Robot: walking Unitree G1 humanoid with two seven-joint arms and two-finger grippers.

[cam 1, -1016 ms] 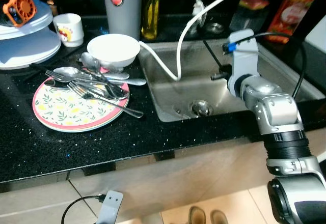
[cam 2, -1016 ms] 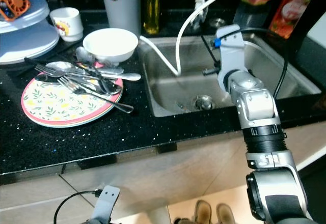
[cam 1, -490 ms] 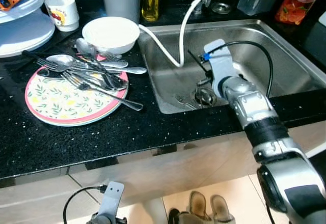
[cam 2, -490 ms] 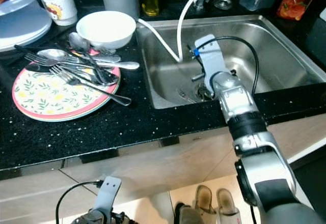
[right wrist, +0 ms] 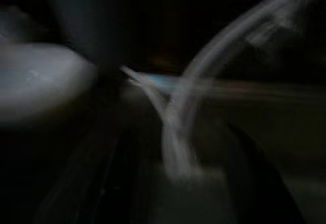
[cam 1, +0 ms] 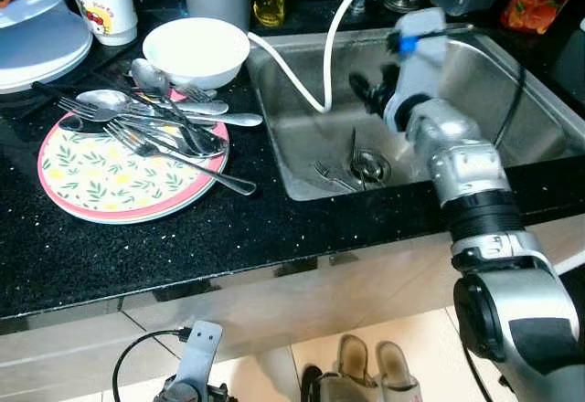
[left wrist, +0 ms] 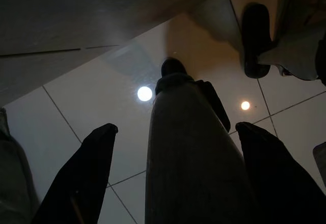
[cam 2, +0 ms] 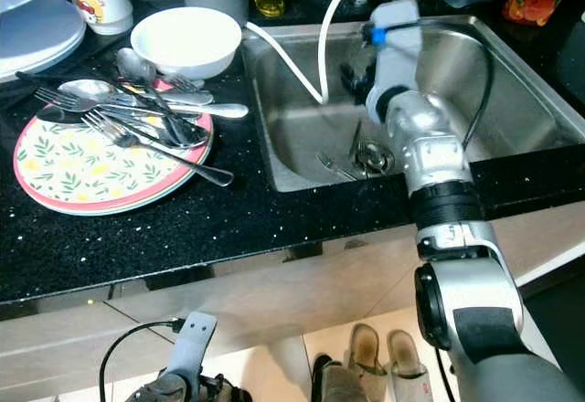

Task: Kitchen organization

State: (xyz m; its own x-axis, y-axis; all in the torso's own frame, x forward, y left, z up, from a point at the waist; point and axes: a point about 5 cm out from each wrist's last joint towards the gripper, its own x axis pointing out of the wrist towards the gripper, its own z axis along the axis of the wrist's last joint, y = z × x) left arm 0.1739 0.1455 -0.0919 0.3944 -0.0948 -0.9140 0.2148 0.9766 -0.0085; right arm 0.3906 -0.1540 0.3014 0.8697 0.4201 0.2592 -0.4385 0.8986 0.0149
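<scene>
Since half a second ago the right gripper has lifted away from the drain and now hangs higher over the sink, beside the white hose. Judging by the layout, the tidying is barely begun: a fork and another utensil lie on the sink floor by the drain, while a heap of forks and spoons rests on the floral plate on the black counter, with the white bowl just behind it. Whether the right gripper's fingers are spread or pressed together I cannot tell; nothing visibly hangs from them. Down by the floor, the left gripper hangs idle, fingers spread wide and empty.
</scene>
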